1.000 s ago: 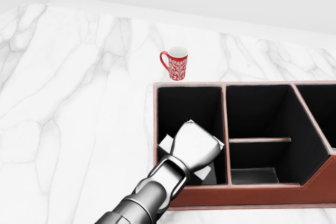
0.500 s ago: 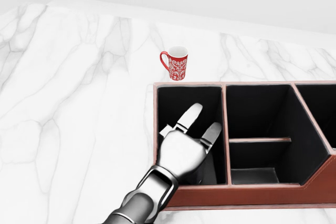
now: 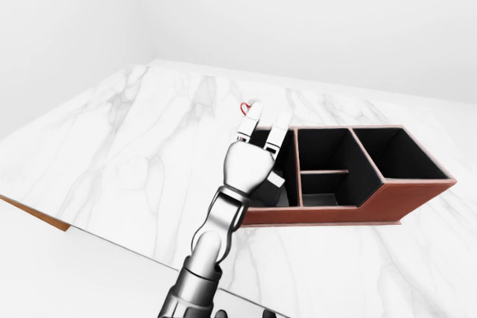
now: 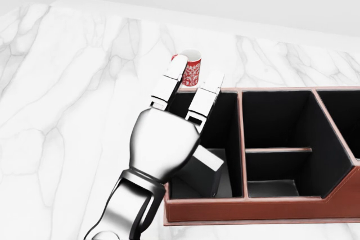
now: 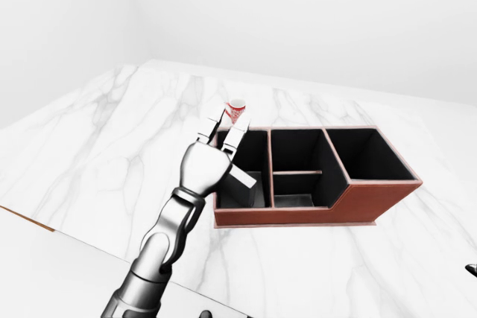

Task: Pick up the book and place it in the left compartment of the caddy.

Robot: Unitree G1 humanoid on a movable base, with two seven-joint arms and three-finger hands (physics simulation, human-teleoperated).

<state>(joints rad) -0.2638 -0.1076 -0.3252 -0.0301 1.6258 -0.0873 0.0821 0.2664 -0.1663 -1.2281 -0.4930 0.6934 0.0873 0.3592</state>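
The left hand hovers above the caddy, fingers spread and empty; the book leans inside the left compartment; placement looks done, so the next move calls for clearing the arm away.
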